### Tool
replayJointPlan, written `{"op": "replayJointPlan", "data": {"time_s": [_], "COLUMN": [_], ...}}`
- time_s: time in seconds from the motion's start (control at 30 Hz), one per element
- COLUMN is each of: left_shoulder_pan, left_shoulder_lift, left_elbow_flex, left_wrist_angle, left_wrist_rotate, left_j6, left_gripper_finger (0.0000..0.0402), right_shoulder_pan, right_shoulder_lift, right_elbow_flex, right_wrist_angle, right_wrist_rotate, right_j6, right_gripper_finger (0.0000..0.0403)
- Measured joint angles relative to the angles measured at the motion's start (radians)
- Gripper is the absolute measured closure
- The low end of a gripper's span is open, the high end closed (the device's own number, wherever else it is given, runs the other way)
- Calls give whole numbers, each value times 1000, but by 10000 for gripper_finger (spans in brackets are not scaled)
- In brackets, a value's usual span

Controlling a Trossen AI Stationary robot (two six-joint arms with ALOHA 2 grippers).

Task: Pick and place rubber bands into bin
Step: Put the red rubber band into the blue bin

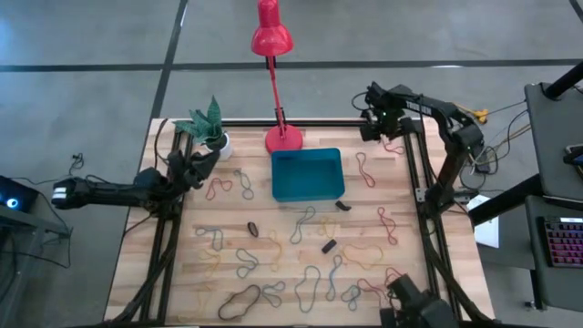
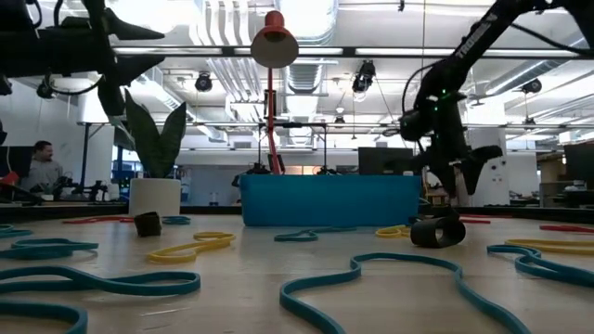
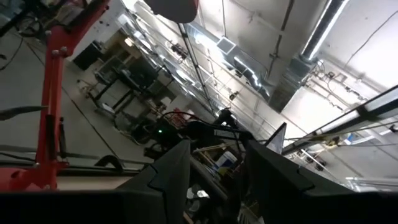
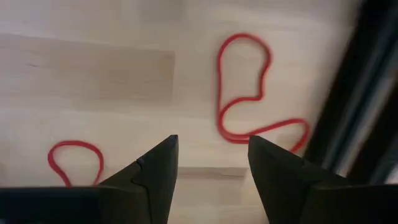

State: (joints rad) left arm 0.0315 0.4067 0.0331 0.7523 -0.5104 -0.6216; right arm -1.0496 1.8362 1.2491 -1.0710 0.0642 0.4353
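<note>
Your right gripper hangs parted and empty over red bands.
Its wrist view shows the red bands on the wood beneath; from above, the bin sits mid-table, your right gripper at its 2 o'clock, your left gripper, fingers apart and empty, at 9.
</note>
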Motion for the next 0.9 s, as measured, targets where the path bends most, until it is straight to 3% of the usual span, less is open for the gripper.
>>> {"op": "replayJointPlan", "data": {"time_s": [0.5, 0.83, 0.9], "left_shoulder_pan": [0, 0, 0], "left_shoulder_lift": [57, 56, 55], "left_elbow_flex": [5, 6, 6], "left_wrist_angle": [2, 3, 2], "left_wrist_rotate": [1, 0, 0], "left_j6": [-28, -28, -28], "left_gripper_finger": [260, 260, 260], "right_shoulder_pan": [-54, -85, -105], "right_shoulder_lift": [52, 58, 73], "right_elbow_flex": [-3, 38, 41], "right_wrist_angle": [50, 95, 96], "right_wrist_rotate": [-36, 4, -28], "right_j6": [-18, 205, 267], "right_gripper_finger": [268, 273, 273]}}
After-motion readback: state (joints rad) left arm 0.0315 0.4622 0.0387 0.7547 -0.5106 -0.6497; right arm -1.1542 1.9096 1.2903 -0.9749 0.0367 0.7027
